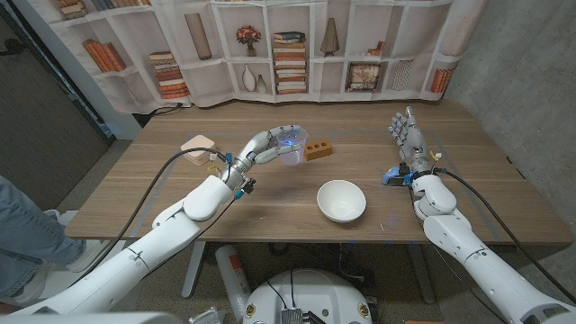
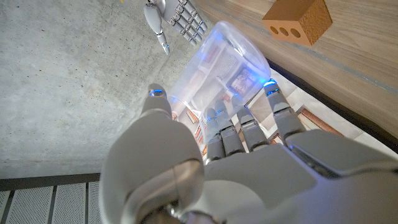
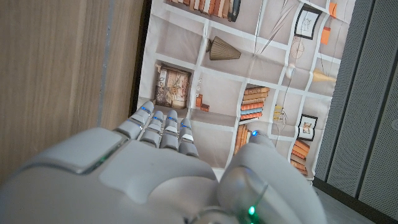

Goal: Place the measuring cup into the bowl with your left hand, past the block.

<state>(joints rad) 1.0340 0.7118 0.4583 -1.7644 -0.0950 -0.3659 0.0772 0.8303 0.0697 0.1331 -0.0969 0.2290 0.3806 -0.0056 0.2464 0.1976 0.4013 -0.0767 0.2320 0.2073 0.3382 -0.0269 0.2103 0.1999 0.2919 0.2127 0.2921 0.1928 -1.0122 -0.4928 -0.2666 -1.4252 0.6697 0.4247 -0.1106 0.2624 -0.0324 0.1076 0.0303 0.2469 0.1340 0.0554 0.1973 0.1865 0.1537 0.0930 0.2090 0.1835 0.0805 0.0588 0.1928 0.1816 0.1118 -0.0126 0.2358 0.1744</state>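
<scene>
My left hand [image 1: 273, 144] holds a clear plastic measuring cup [image 1: 295, 151] above the table, just left of an orange-brown block [image 1: 319, 149] with holes in it. In the left wrist view the fingers [image 2: 249, 127] wrap the see-through cup [image 2: 214, 74], with the block [image 2: 297, 20] beyond it. A white bowl [image 1: 341, 200] stands nearer the front edge, right of the cup and in front of the block. My right hand [image 1: 407, 135] stands at the right side of the table, fingers straight and apart, holding nothing; its palm side shows in the right wrist view.
A pale pink-and-white object [image 1: 198, 144] lies on the table left of my left arm. A small blue thing [image 1: 392, 177] sits by my right wrist. A bookshelf-print backdrop [image 1: 288, 45] hangs behind the table. A person's leg [image 1: 18, 225] is at the left edge.
</scene>
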